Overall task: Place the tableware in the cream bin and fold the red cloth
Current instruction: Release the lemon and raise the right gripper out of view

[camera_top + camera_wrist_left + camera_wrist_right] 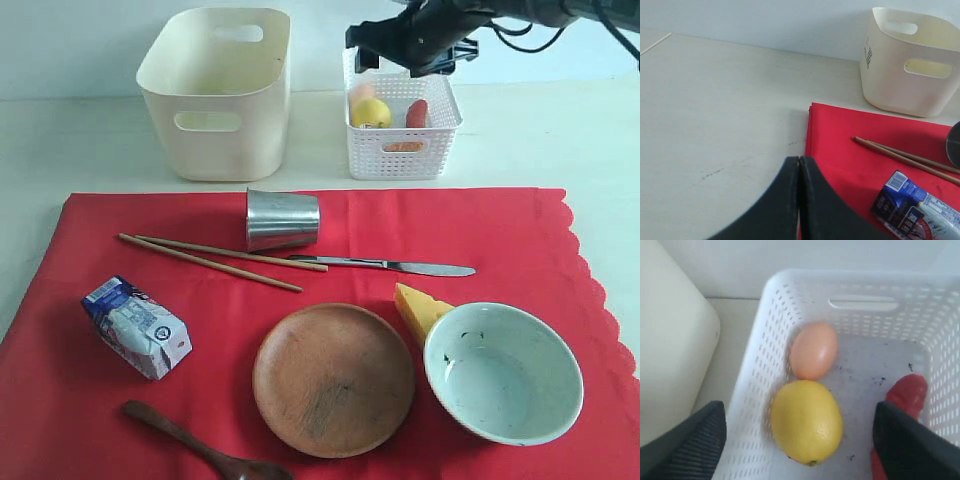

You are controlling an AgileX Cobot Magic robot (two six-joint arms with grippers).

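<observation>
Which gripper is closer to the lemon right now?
Right. The right gripper hangs open directly above the lemon in the white basket; the left gripper, shut, sits over bare table beside the red cloth, well away.

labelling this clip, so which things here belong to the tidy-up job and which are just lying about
Job: tumbler, chopsticks, knife, plate, bowl, spoon, cream bin, red cloth.
Lying about: milk carton, cheese, white basket holding egg, lemon, sausage.
</observation>
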